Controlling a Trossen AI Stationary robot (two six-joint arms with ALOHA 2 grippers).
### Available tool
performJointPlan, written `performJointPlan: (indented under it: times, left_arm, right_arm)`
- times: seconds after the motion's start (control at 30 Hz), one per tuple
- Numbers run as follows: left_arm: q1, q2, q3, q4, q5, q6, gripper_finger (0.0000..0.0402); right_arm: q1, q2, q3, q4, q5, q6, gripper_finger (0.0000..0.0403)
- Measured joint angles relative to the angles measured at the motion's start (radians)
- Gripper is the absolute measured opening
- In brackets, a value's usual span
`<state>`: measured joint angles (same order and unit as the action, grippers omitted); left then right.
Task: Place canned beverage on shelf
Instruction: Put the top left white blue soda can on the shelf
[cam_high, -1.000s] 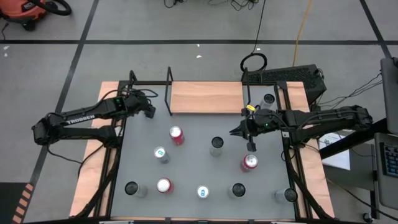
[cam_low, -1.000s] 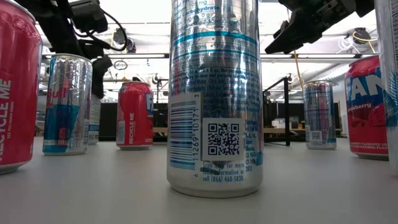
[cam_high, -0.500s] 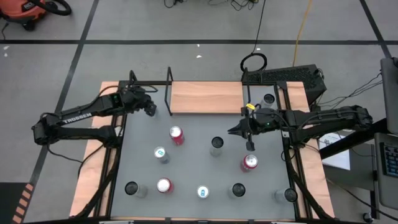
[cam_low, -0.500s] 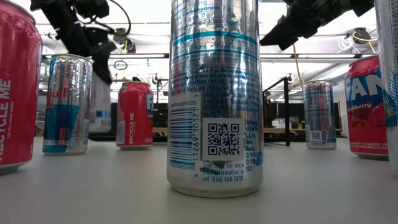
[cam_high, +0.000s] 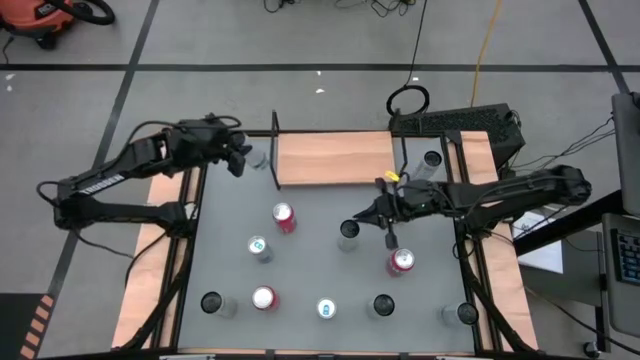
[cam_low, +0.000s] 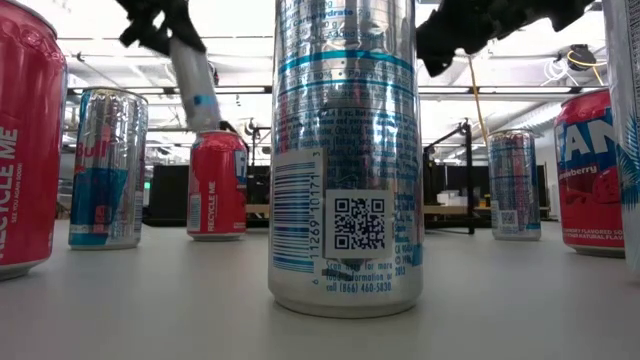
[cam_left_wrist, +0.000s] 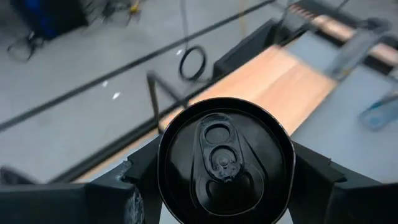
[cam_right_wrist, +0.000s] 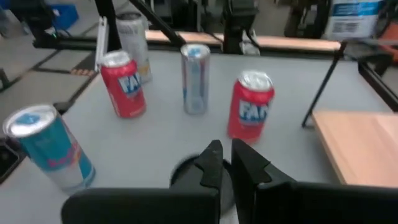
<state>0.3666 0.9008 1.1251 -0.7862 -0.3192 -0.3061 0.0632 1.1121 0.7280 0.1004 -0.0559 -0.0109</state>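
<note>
A silver can with a black top (cam_left_wrist: 225, 162) hangs in the air by the left end of the shelf (cam_high: 335, 157), with my left gripper (cam_high: 240, 158) shut on it. The shelf is a light-wood board with black rod frames (cam_high: 272, 150) at its ends, at the table's far edge. In the low view the can (cam_low: 197, 85) is tilted, well above the table. My right gripper (cam_high: 375, 213) is shut and touches nothing. It hovers just right of a black-topped can (cam_high: 348, 232) that stands on the table. My left gripper pinches the can's upper part (cam_low: 185, 50), close under its rim (cam_left_wrist: 166, 180), between its two fingers (cam_left_wrist: 140, 180), one on each side. The fingers come from the table's left, slanting down. The can is lifted clear and tilted, its bottom swung toward the shelf.
Several other cans stand about the grey table: red ones (cam_high: 284, 216) (cam_high: 400, 261) (cam_high: 263, 297), blue-topped ones (cam_high: 259, 247) (cam_high: 326, 309), dark-topped ones along the near edge (cam_high: 212, 302) (cam_high: 383, 305). One can (cam_high: 432, 159) stands by the shelf's right end.
My left gripper has risen and gone toward the table's far edge and the shelf's left end, taking the can with it. The can has gone from upright on the table to lifted clear and tilted. My right gripper has moved toward the table's left, nearer the black-topped can.
</note>
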Motion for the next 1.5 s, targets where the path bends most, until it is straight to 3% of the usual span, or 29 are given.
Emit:
performJointPlan:
  times: [0.23,0.47,0.6,0.77,1.07,1.23,1.37,1.5]
  left_arm:
    - [-0.087,0.000,0.109,0.017,0.010,0.036,0.0237]
    - [-0.150,0.000,0.156,0.064,0.007,0.074,0.0237]
    - [-0.183,0.012,0.157,0.153,0.100,0.130,0.0237]
    - [-0.232,0.069,0.157,0.295,0.218,0.250,0.0237]
    - [-0.277,0.196,0.157,0.462,0.375,0.483,0.0237]
    - [-0.292,0.266,0.157,0.519,0.515,0.613,0.0237]
    - [-0.301,0.311,0.157,0.551,0.607,0.710,0.0237]
    - [-0.312,0.360,0.156,0.573,0.611,0.815,0.0237]
  right_arm:
    - [0.012,0.076,0.000,0.228,0.002,0.026,0.0000]
    - [0.012,0.097,0.000,0.348,0.003,0.025,0.0005]
    - [0.012,0.097,0.000,0.420,0.009,0.017,0.0026]
    - [0.012,0.097,0.000,0.484,0.075,-0.007,0.0083]
    - [0.011,0.097,0.000,0.527,0.086,-0.005,0.0234]
    - [0.009,0.097,0.000,0.531,0.129,-0.048,0.0311]
    - [0.008,0.097,0.000,0.539,0.134,-0.072,0.0354]
    - [0.008,0.097,0.000,0.538,0.122,-0.074,0.0374]
